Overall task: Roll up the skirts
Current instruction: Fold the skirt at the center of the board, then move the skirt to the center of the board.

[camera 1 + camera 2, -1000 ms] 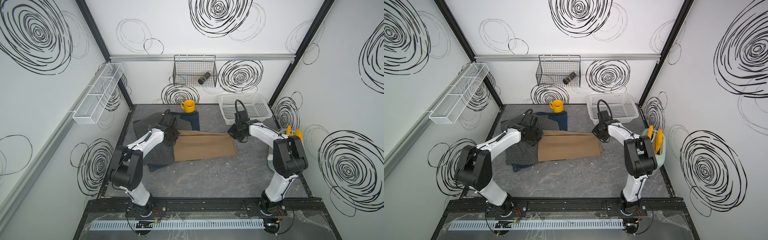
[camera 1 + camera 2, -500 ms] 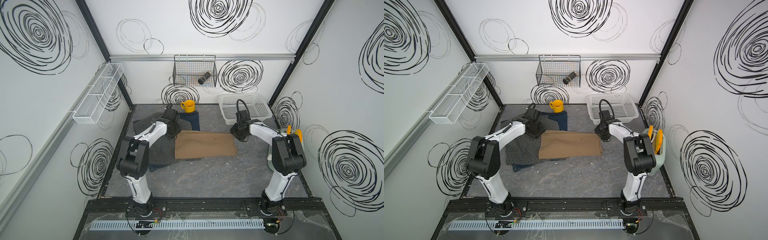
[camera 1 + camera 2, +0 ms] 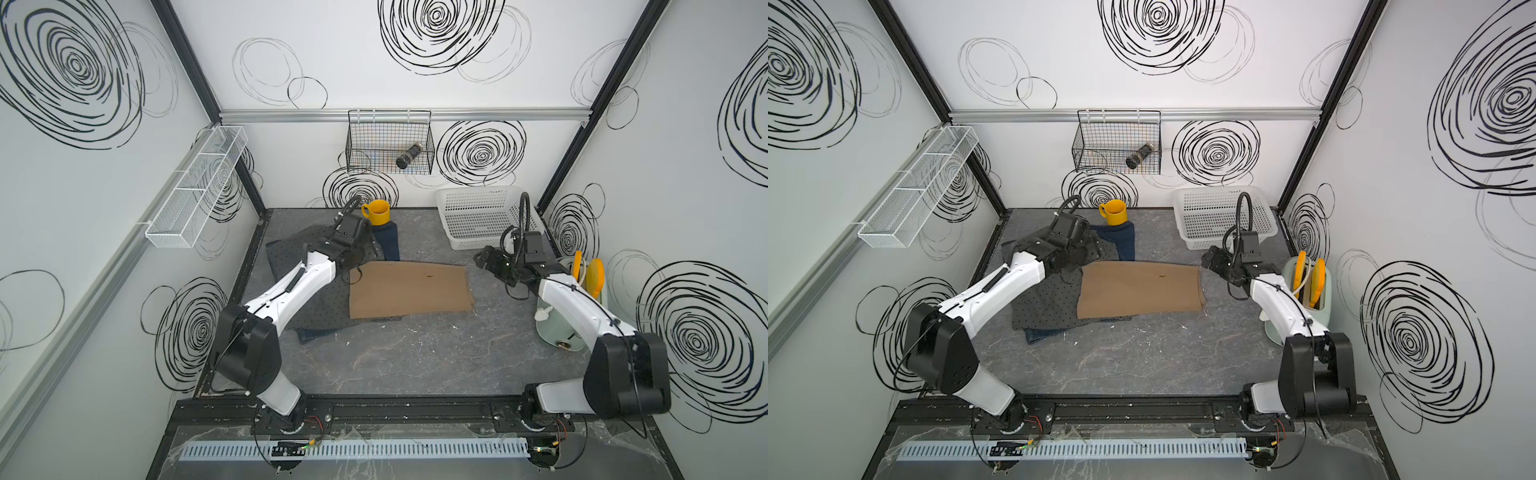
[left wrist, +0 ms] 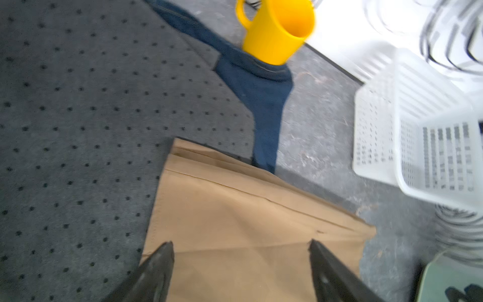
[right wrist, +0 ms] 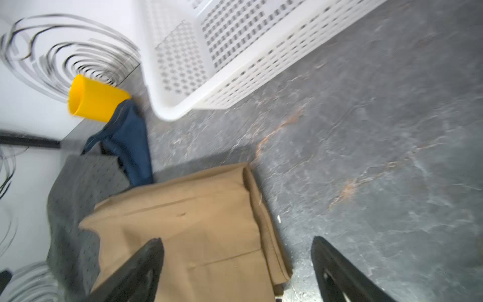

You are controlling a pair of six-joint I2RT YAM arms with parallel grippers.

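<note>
The tan skirt [image 3: 409,291] [image 3: 1140,291] lies flat in the middle of the table, in both top views. Its left part rests on the dark grey dotted skirt [image 3: 326,309] [image 4: 91,117], which in turn covers the dark blue denim skirt [image 3: 390,245] [image 4: 264,109]. My left gripper [image 3: 355,270] [image 4: 240,245] hovers open over the tan skirt's far left corner, nothing between its fingers. Just off the skirt's far right corner, my right gripper [image 3: 482,261] [image 5: 236,243] is open and empty above the folded edge [image 5: 264,222].
A yellow mug [image 3: 377,212] stands on the denim skirt's far end by the back wall. A white plastic basket [image 3: 478,216] sits at the back right, and a pale green toaster [image 3: 569,324] stands beside the right arm. A wire basket [image 3: 388,141] hangs on the back wall.
Both grippers have opened and let go of the tan skirt's far corners. The left one lifted back, the right one drew off to the right. The skirt lies flatter.
</note>
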